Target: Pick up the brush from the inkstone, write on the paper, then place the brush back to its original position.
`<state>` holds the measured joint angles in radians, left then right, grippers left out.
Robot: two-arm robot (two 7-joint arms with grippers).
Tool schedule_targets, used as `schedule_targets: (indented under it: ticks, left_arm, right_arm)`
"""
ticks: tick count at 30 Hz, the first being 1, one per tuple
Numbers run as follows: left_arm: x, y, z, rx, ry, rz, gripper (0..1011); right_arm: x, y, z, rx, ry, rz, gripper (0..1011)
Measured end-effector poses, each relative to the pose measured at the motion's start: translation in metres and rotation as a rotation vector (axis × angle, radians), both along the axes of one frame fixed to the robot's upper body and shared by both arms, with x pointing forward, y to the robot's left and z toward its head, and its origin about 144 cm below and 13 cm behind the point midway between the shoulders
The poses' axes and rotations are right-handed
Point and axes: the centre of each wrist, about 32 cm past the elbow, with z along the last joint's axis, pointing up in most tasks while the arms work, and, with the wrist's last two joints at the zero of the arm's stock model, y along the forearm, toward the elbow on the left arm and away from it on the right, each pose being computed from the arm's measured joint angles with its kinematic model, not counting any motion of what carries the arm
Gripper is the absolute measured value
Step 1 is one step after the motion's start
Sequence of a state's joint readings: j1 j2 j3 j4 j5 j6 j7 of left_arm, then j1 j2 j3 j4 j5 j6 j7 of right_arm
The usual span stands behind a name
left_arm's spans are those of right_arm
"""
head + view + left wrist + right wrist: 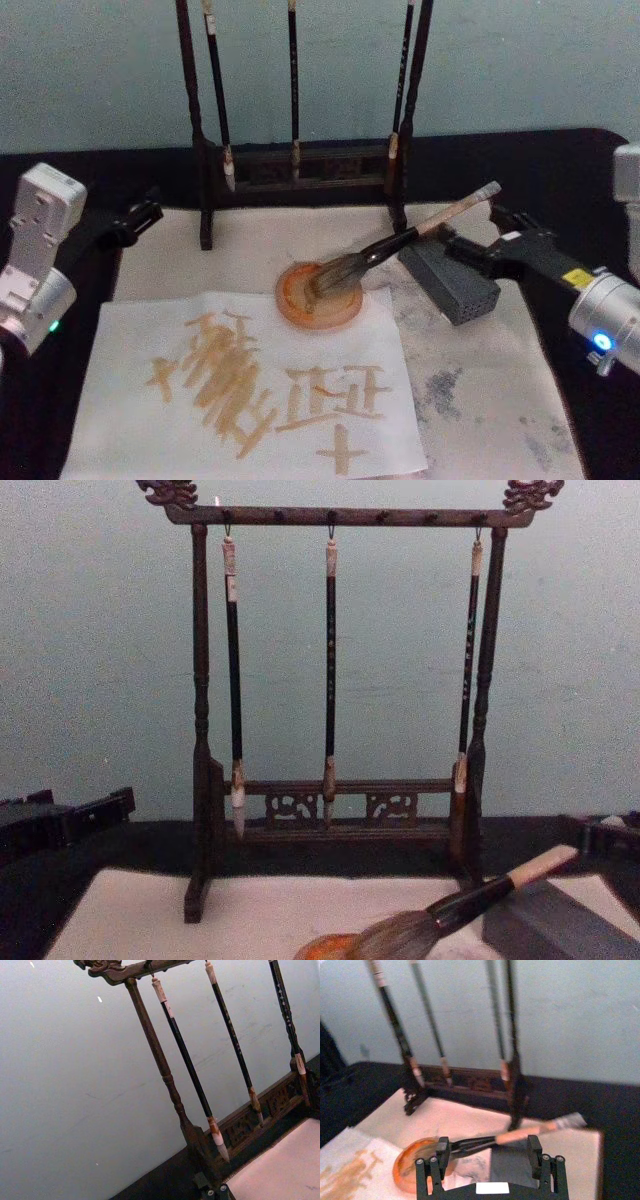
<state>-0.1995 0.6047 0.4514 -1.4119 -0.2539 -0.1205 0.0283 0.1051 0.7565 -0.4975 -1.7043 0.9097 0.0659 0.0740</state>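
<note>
The brush (400,243) lies at a slant, with its bushy bristles in the round orange inkstone (296,306) and its pale handle propped on a dark grey block (455,288). My right gripper (475,230) is open just to the right of the handle and holds nothing. In the right wrist view its fingers (536,1146) stand wide apart, and the brush (520,1135) lies just beyond them. The paper (250,400) lies at the front and carries tan brush strokes. My left gripper (135,220) is parked at the left, open and away from everything.
A dark wooden rack (300,170) with three slim hanging brushes (329,660) stands at the back. An off-white felt mat (500,400), ink-stained at the right, lies under the paper. The table around it is black.
</note>
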Motion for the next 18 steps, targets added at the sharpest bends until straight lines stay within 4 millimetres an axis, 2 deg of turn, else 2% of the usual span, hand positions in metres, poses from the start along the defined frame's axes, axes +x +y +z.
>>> schedule_targets:
  ticks: [10, 18]
  left_arm:
    - [0.000, 0.000, 0.000, 0.000, 0.000, 0.000, 1002]
    - [0.000, 0.000, 0.000, 0.000, 0.000, 0.000, 1002]
  right_arm:
    - [-0.010, 0.025, 0.005, -0.181, -0.152, 0.158, 1002]
    - [-0.011, 0.027, 0.005, -0.193, -0.167, 0.171, 1002]
